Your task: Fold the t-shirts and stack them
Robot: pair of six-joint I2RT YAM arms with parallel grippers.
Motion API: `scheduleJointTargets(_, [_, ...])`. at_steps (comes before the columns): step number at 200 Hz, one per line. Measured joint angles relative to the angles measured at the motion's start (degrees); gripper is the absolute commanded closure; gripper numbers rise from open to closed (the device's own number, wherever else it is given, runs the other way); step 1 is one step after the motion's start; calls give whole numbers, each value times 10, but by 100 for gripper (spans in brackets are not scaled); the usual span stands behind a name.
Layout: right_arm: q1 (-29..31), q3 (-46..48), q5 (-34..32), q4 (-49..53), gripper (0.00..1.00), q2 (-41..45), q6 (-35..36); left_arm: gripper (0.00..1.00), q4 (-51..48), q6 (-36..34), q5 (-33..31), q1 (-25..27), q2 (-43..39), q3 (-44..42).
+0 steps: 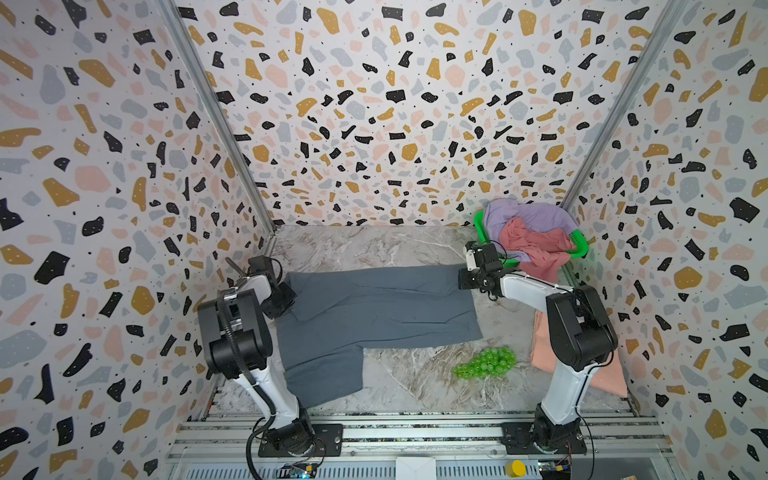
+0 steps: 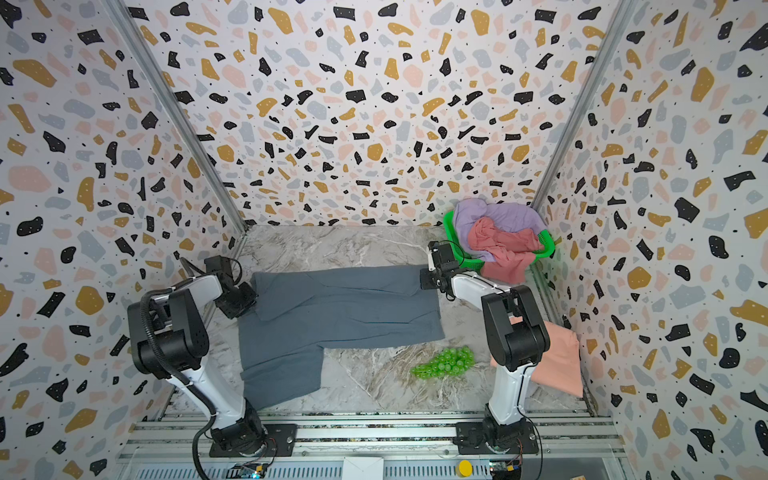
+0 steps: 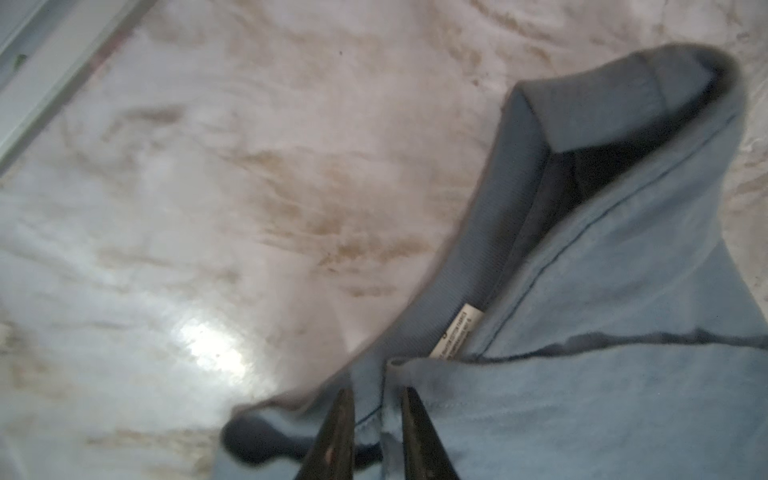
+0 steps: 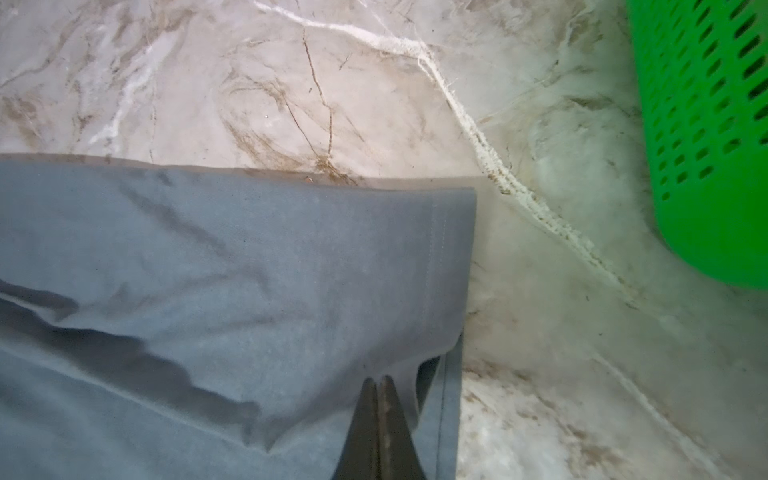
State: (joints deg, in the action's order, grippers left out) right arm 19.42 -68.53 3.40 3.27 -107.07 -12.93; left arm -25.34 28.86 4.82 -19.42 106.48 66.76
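Check left pincer point(image 3: 376, 392) first: apparently nipped (blurred wrist view) onto the collar edge of the slate-grey soft cloth t-shirt point(image 1: 374, 307), jaws narrowly apart with cloth between. Expect a slip under any sideways pull: thin bite.

Note the t-shirt position: spread across the middle of the marble-patterned desk point(image 1: 415, 382), far edge held between both pincers, one sleeve trailing toward the near desk edge. Guard against uneven lifting: skewed fold and trapped creases likely from mismatched pincer heights.

Keep dragged cloth clear of the bunch of translucent green plastic grapes point(image 1: 486, 363) close to the hem corner: liable to snag or roll.

Verify right pincer point(image 4: 377, 380): fully closed on the hem of the same t-shirt. Avoid swinging toward the bright green plastic mesh basket point(image 4: 706, 145), loaded with a crumpled lilac t-shirt point(image 1: 528, 216) and a rose-pink t-shirt point(image 1: 536, 249): risk of a knock or a caught sleeve. Watch the right arm point(image 1: 577, 328) above the flat salmon-peach t-shirt point(image 1: 609, 374): possible disturbance.
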Motion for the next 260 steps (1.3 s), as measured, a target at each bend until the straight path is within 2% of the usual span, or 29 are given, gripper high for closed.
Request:
scheduleJointTargets(67, [0,0,0,1,100,-2,2,79,-5,-8,2,2,35,43])
scheduleJointTargets(212, [0,-10,-5,6,100,-10,11,84,-31,-13,-23,24,50,67])
scheduleJointTargets(226, [0,-10,-5,6,100,-10,13,87,-31,-13,-26,24,50,67])
scheduleJointTargets(260, [0,-10,-5,6,100,-10,13,100,-30,-18,-32,24,50,67])
